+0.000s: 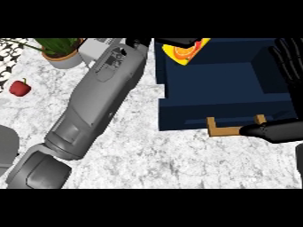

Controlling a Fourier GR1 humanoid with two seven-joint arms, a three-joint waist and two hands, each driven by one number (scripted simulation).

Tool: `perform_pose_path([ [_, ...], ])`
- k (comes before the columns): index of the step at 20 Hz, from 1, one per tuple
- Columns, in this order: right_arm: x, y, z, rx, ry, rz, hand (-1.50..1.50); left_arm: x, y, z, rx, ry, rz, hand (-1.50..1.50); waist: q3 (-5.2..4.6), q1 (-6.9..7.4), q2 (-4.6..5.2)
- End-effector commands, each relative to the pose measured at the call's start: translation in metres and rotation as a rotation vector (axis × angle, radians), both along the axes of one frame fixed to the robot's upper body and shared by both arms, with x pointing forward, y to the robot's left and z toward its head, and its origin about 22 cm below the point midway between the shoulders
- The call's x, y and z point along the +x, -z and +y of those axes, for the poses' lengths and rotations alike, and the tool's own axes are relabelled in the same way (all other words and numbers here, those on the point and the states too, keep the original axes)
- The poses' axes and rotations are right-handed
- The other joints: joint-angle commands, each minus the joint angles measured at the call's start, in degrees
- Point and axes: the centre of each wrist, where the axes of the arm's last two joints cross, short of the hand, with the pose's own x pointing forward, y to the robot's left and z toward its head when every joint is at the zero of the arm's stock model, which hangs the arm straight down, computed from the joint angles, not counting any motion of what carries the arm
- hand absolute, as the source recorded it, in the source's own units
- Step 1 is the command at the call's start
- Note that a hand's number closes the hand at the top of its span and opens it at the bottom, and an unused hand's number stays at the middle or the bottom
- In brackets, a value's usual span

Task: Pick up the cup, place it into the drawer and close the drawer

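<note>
While the right robot hand (297, 84) stands at the view's right edge with fingers extended upward and thumb (272, 131) reaching left, it holds nothing; the thumb tip lies just beside the wooden handle (229, 128) on the front of the dark blue drawer (213, 80). The drawer is open. At its far corner, a yellow-and-orange cup (190, 49) shows under the left robot hand (173, 42), whose fingers are mostly hidden, so its state cannot be determined. The left forearm (95, 97) crosses the marble worktop (180, 159) diagonally. A potted plant (62, 52) and a red apple (20, 88) sit at left.
</note>
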Motion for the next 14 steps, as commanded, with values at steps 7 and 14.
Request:
perform_pose_path([
  [7, 0.009, -0.002, 0.009, 0.001, -0.06, -0.019, -1.5, 0.005, 0.04, -0.001, 0.209, 0.005, 0.202, 1.5, 0.05, -3.66, 1.3],
  [14, 0.016, -0.012, 0.027, 0.006, -0.127, -0.056, -1.5, 0.0, 0.057, -0.001, 0.3, 0.014, 0.237, 1.5, 0.08, -8.05, 2.1],
])
